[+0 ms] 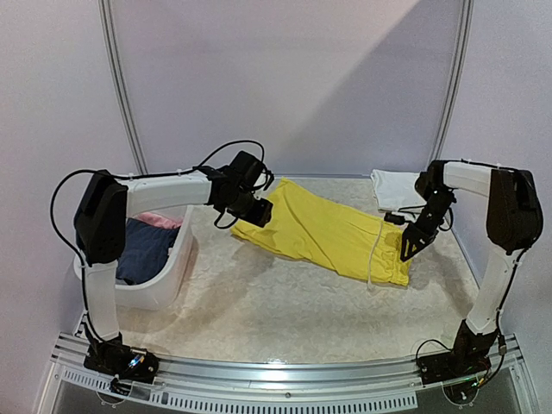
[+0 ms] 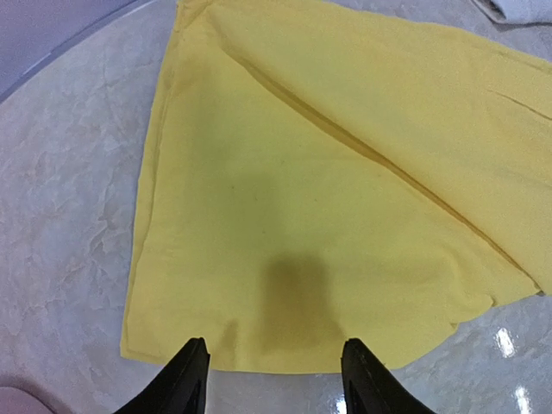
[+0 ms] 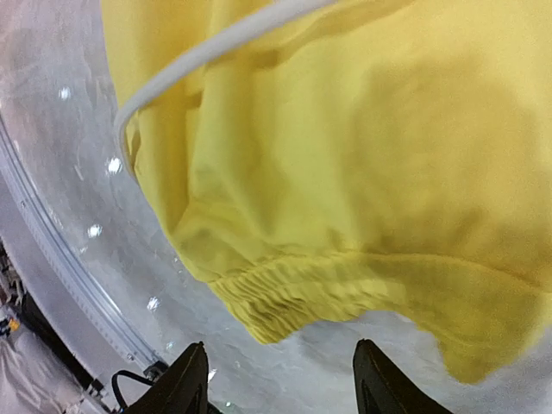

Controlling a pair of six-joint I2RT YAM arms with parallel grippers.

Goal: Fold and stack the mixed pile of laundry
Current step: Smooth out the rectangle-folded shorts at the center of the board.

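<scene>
A pale marbled table [image 1: 259,302] stands before plain white walls [image 1: 285,78]. Bright yellow drawstring shorts [image 1: 328,231] lie spread across its middle, with the waistband toward the near right. The left tool [image 1: 259,211] hovers over their far-left hem and the right tool [image 1: 412,241] over the waistband corner. Both are released, fingers apart with nothing between. A folded white garment [image 1: 395,188] sits at the far right. In the white plastic basket [image 1: 177,263] at left, the left arm [image 1: 102,216] partly hides the dark navy piece [image 1: 142,250] and pink piece [image 1: 159,219].
</scene>
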